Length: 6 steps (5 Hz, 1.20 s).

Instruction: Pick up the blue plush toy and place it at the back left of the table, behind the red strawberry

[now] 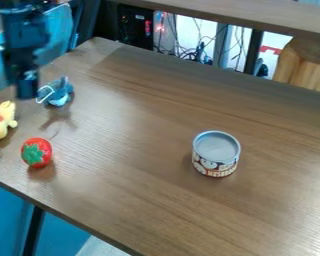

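Hanging at upper left of frame, my arm upright, my black gripper (27, 94) at its lower end. Released or clenched: cannot tell from this angle; my lower end is blurred. Nearest to me, a small blue toy (60, 92), just to the right of my tip in the frame, near the table's far left part. Its pale loop (44, 94) is on the side toward me. Contact between us: cannot tell.

Other finds on the brown wooden table (132, 150). Yellow toy (1, 119) at the left edge of frame, below me, partly cut off; orange-red patch on it, white loop at its lower end. Red toy strawberry (36, 152) lower still, left side of frame, near the table's front edge; green leafy cap turned toward the camera, dark reflection beneath. The strawberry and yellow toy are near each other but apart.

Well apart from these, right of center: a short can (217, 154), upright, grey top, printed picture label around its side.

Beyond the table, upper middle of frame: tangled dark cables (189, 54) beside a black box (134, 27). Wooden stool (303, 65) at upper right. Blue surface (6, 215) below the table at lower left.
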Each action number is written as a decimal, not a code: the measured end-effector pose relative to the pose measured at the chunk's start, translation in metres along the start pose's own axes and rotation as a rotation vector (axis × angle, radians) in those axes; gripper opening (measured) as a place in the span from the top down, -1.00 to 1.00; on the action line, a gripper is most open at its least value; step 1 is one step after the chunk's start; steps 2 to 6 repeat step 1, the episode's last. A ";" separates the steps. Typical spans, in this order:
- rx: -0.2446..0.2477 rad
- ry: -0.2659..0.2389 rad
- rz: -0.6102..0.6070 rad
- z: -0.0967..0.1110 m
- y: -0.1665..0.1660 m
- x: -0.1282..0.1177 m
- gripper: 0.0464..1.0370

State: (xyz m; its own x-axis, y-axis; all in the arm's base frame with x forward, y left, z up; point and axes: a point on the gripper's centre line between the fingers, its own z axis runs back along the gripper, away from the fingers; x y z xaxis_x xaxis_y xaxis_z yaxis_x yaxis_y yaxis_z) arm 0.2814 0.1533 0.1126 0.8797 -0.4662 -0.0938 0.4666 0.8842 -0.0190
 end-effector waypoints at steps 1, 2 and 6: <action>-0.008 -0.002 -0.048 -0.012 -0.018 -0.015 -0.93; -0.008 -0.002 -0.048 -0.012 -0.018 -0.015 -0.93; -0.008 -0.002 -0.048 -0.012 -0.018 -0.015 -0.93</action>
